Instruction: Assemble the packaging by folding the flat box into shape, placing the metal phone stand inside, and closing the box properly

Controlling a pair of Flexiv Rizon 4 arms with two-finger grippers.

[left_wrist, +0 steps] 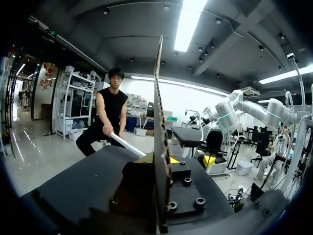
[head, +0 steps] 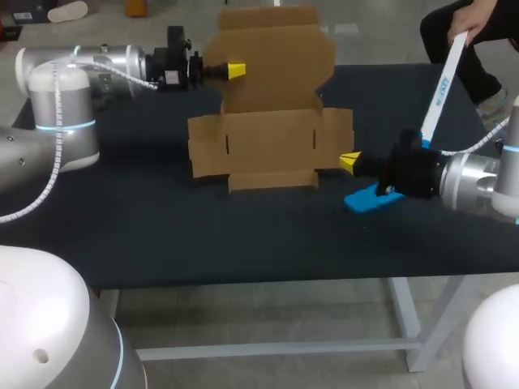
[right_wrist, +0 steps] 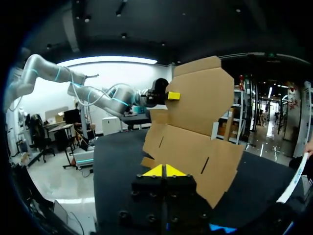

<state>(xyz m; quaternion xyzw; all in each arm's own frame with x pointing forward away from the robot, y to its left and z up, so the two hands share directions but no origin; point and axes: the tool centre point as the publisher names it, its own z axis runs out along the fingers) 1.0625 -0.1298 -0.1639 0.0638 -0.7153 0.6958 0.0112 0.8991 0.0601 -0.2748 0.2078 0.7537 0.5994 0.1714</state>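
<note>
Held level at cardboard box (head: 272,142) from both sides.
Pinching upright panel (head: 276,57) in left jaws; closed right jaws at side flap (head: 336,138).

Flat box (left_wrist: 160,117) stands upright and edge-on, a thin cardboard sheet. Left gripper (left_wrist: 159,159) pinches it, one yellow-tipped finger on each side of the sheet. Dark bench (left_wrist: 68,188) below. Right gripper (left_wrist: 209,160) beyond, apart from the sheet.
</note>
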